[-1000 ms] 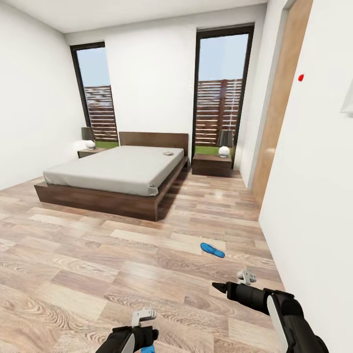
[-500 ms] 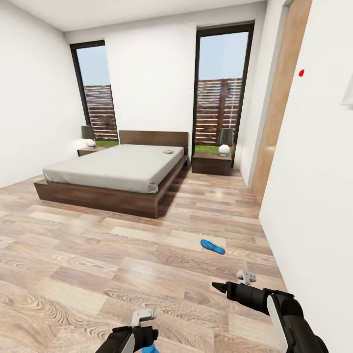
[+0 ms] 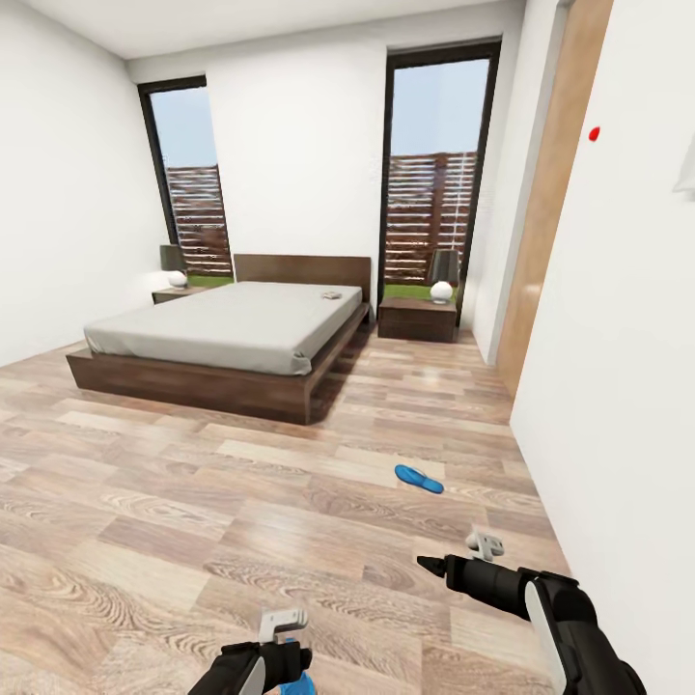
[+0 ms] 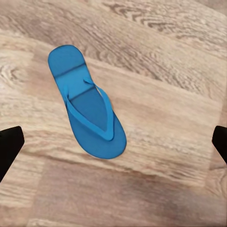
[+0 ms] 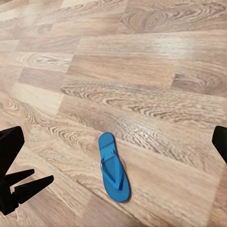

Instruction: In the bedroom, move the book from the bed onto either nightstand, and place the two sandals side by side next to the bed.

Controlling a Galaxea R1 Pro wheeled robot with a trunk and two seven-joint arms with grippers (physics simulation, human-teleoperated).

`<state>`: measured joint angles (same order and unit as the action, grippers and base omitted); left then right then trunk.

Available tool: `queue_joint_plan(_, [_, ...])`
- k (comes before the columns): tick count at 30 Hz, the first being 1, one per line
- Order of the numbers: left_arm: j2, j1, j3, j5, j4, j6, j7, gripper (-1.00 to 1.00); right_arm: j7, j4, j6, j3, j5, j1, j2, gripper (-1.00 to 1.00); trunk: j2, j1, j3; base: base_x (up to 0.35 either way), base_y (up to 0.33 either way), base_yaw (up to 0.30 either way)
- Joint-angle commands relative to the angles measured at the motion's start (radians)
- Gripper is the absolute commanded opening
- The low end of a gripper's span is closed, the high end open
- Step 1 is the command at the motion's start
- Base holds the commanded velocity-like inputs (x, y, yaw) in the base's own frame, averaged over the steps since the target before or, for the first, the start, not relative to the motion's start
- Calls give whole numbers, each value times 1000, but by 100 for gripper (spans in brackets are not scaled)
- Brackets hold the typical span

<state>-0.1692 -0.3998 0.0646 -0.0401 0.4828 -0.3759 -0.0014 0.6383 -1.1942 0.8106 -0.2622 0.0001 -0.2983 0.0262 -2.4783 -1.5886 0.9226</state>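
Bright, even daylight via two tall windows (image 3: pixel 439 179). Soft shadow beside bed (image 3: pixel 222 352). Renders sharp; slight wide-angle stretch at edges.

bed (image 3: pixel 222 333) far ahead left, nightstand (image 3: pixel 417 319) beside it, sandal (image 3: pixel 419 478) on floor (image 3: pixel 193 502)

Head camera looks across the room toward the bed (image 3: pixel 208 333); both wrist cameras face down, sharing the plank floor (image 4: pixel 165 118).

Bright blue sandal (image 4: pixel 88 109) on brown wood-grain plank floor (image 3: pixel 193 502); off-white mattress (image 3: pixel 222 323) on dark brown bed frame (image 3: pixel 193 386).
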Motion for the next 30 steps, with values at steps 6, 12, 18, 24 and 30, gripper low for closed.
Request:
queue_joint_plan(6, [-1, -1, 6, -4, 2, -6, 0, 100, 4, -1, 7, -4, 0, -1, 0, 100, -22, -13, 22, 0, 0, 0])
queue_joint_plan(12, [-1, 0, 6, -4, 2, -6, 0, 100, 4, -1, 7, -5, 0, -1, 0, 100, -24, -15, 45, 0, 0, 0])
queue_joint_plan(18, [-1, 0, 6, -4, 2, -6, 0, 100, 4, -1, 7, -6, 0, -1, -1, 100, -25, -18, 69, 0, 0, 0])
queue_joint_plan(24, [0, 0, 7, -4, 2, -6, 0, 100, 5, -1, 7, -7, -1, -1, -1, 100, -27, -21, 92, 0, 0, 0])
queue_joint_plan(30, [0, 0, 7, -4, 3, -7, 0, 100, 7, -2, 7, -9, -6, -1, -1, 100, -28, -24, 115, 0, 0, 0])
